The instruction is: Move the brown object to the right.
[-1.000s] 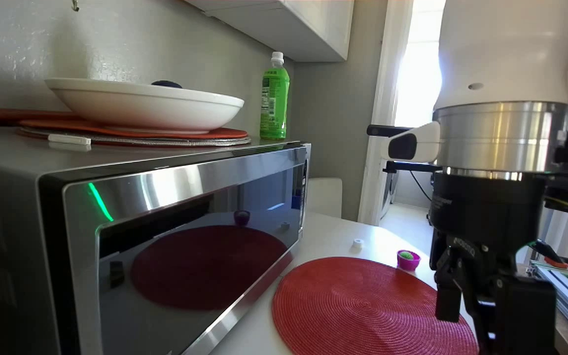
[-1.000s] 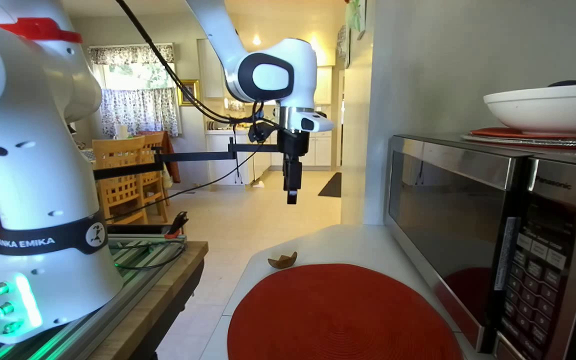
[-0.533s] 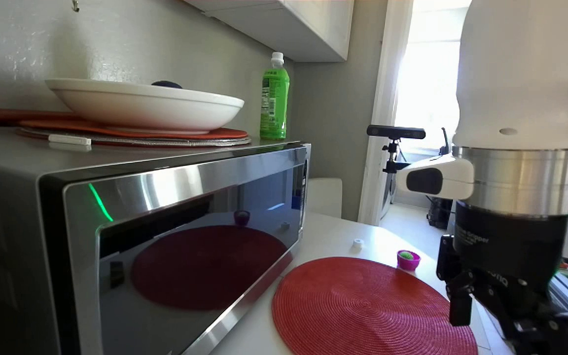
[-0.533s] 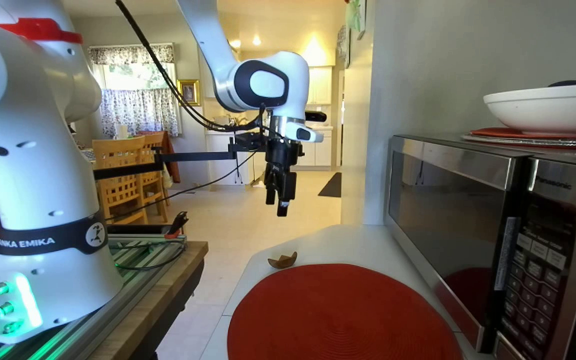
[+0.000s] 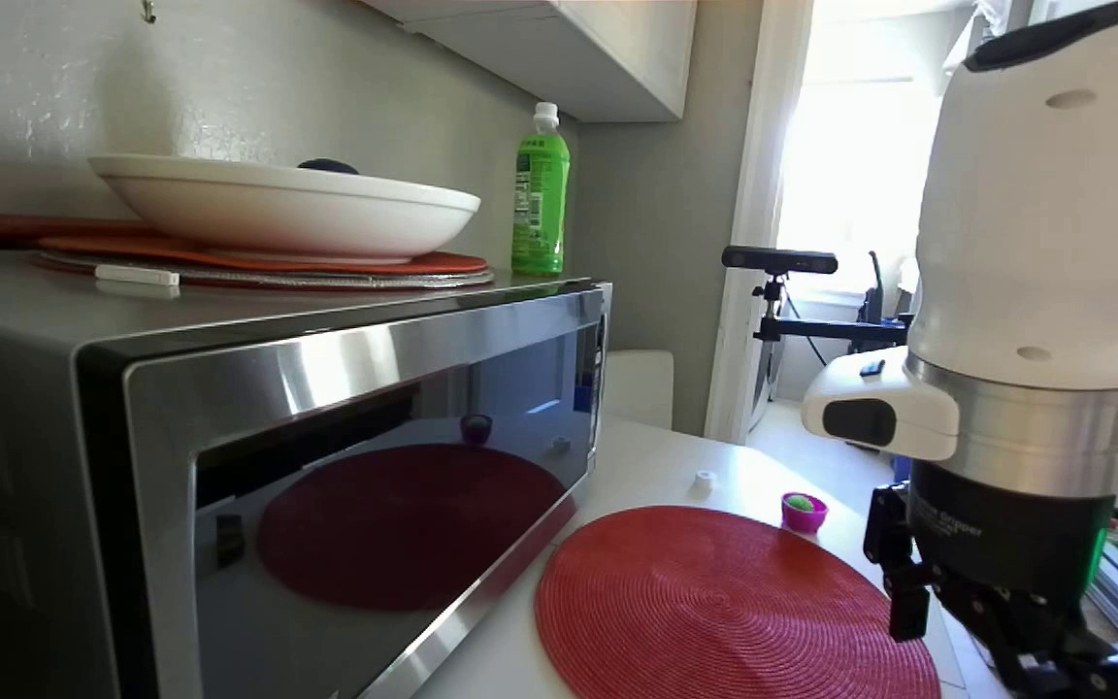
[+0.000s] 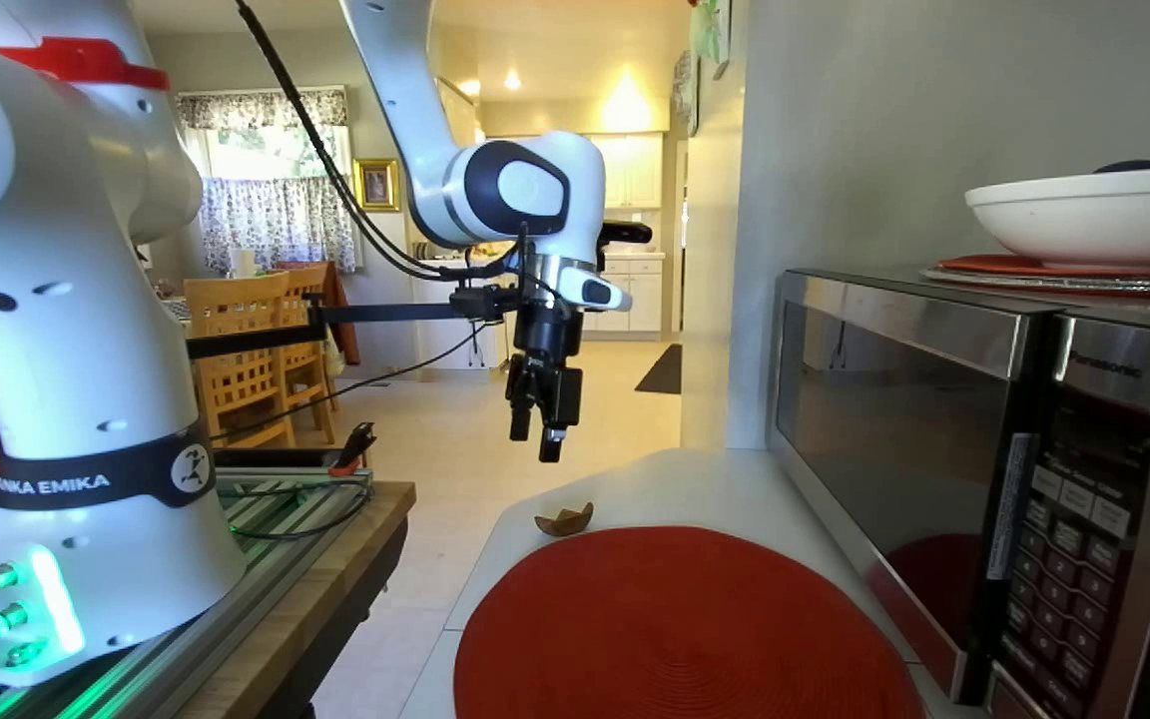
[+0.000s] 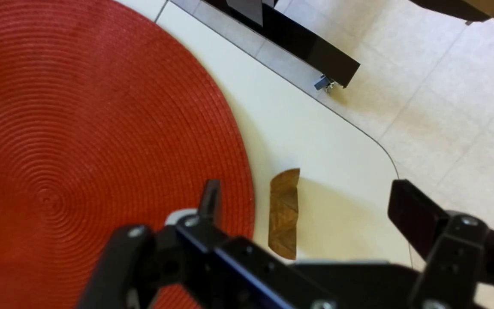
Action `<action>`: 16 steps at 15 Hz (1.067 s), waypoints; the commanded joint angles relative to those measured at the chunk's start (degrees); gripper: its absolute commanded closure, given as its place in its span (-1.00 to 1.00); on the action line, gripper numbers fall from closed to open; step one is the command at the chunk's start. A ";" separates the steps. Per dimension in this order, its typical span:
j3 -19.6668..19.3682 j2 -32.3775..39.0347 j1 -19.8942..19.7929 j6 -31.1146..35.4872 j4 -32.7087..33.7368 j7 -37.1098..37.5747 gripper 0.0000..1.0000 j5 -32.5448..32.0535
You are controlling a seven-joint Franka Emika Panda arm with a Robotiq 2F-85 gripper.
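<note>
The brown object (image 6: 565,520) is a small wooden piece with a curved underside and jagged top, lying on the white table at the edge of the round red mat (image 6: 685,629). In the wrist view the brown object (image 7: 283,213) shows from above, just beside the mat (image 7: 135,128). My gripper (image 6: 535,446) hangs above it, apart from it. In the wrist view the gripper (image 7: 306,186) is open, with the brown object seen between its fingers, closer to the finger over the mat. The brown object does not show in the exterior view with the magenta cup.
A small magenta cup (image 5: 803,513) with a green thing in it and a small white piece (image 5: 705,480) stand beyond the mat. The microwave (image 6: 934,449) runs along one side. The table's edge (image 7: 345,118) drops to the floor near the brown object.
My gripper has come down and shifted left in the exterior view that shows the brown object, turning so both fingers show. The brown object has not moved.
</note>
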 commanded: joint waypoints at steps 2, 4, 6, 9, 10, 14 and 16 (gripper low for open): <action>-2.45 3.29 0.12 4.30 0.38 6.45 -1.00 -7.78; -3.54 5.11 0.35 7.04 0.68 8.55 -1.00 -9.72; -4.57 6.82 0.77 10.12 1.08 10.12 -1.00 -10.78; -5.79 9.02 0.91 12.75 1.86 13.91 -1.00 -13.85; -6.13 9.65 0.98 13.76 2.01 14.52 -1.00 -14.32; -7.08 12.31 1.42 16.22 3.10 16.93 -1.00 -16.51; -7.43 13.26 1.66 16.06 3.88 17.79 -1.00 -17.40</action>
